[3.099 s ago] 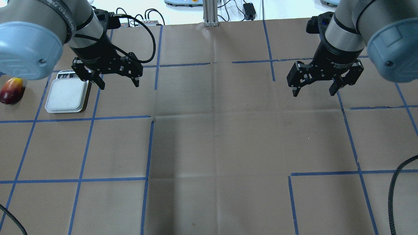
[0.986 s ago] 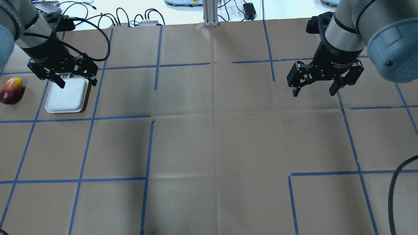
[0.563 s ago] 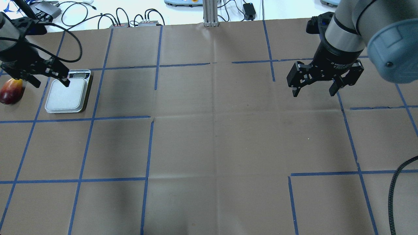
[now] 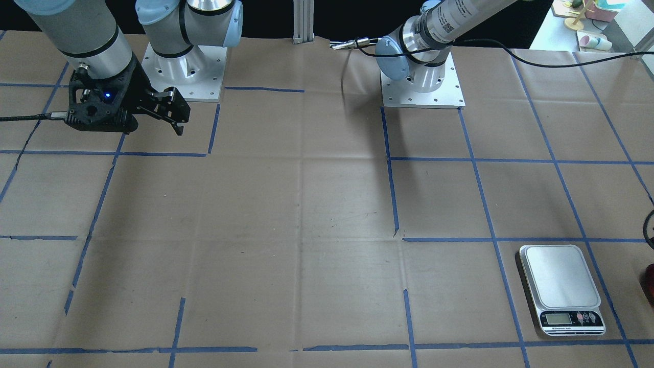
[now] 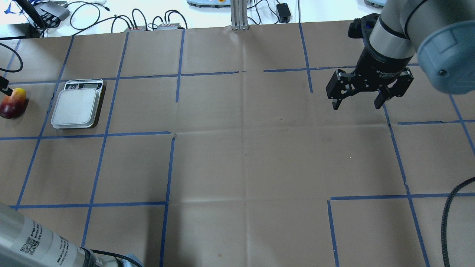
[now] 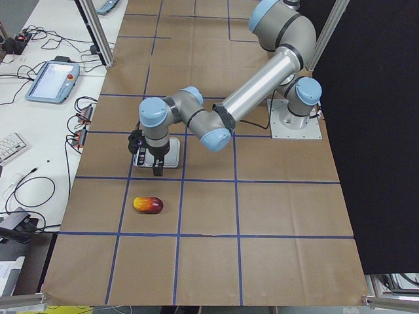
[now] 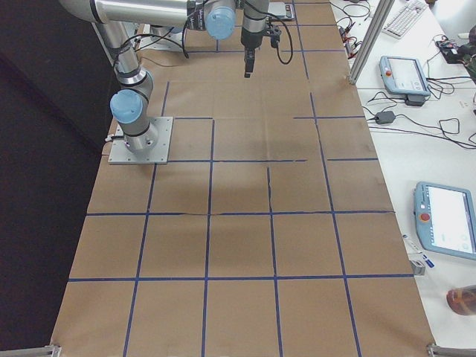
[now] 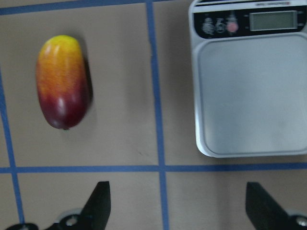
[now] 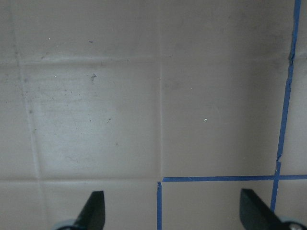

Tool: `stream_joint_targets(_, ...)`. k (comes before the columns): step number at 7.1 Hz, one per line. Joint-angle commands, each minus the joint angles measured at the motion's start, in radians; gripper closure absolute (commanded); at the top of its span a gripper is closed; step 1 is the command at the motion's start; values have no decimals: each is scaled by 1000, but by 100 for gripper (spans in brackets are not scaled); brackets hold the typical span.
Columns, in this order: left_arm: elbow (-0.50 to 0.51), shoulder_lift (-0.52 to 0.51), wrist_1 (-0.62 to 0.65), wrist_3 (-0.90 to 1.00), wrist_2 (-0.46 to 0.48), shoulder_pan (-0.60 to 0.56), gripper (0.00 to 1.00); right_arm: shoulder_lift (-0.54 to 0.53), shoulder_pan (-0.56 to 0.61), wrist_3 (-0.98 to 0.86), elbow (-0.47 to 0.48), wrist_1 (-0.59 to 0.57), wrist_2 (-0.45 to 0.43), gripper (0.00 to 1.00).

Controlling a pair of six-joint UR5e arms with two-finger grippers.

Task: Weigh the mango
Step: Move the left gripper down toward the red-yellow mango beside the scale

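Observation:
The mango (image 8: 62, 81), dark red fading to yellow, lies on the brown paper to the left of the scale (image 8: 252, 96) in the left wrist view, with a blue tape line between them. It also shows in the overhead view (image 5: 13, 104) and in the exterior left view (image 6: 148, 205). The scale's plate (image 5: 76, 107) is bare. My left gripper (image 8: 180, 206) is open and empty, hovering above the tape line between mango and scale. It is almost out of the overhead view. My right gripper (image 5: 356, 102) is open and empty, hovering over bare paper far right.
The table is covered in brown paper with a blue tape grid. Cables and boxes (image 5: 148, 22) and an aluminium post (image 5: 239, 15) stand along the far edge. A black cable (image 5: 449, 215) hangs at the right. My left forearm (image 5: 37, 244) crosses the overhead view's bottom left corner.
My left gripper has moved left, from beside and over the scale to the overhead view's left edge by the mango. It stays open. The right arm has not moved.

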Motion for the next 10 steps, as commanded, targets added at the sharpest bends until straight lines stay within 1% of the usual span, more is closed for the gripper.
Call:
stream_joint_targets(1, 228, -181, -37, -24, 3, 43, 0, 0, 0, 0, 0, 0, 0, 0)
stream_joint_targets(2, 296, -228, -102, -28, 6, 50, 0, 0, 0, 0, 0, 0, 0, 0)
stream_joint_targets(3, 318, -303, -130, 69, -6, 10, 0, 0, 0, 0, 0, 0, 0, 0)
stream_joint_targets(7, 339, -313, -122, 73, -3, 14, 0, 0, 0, 0, 0, 0, 0, 0)
stream_joint_targets(10, 355, -351, -113, 75, -5, 20, 0, 0, 0, 0, 0, 0, 0, 0)
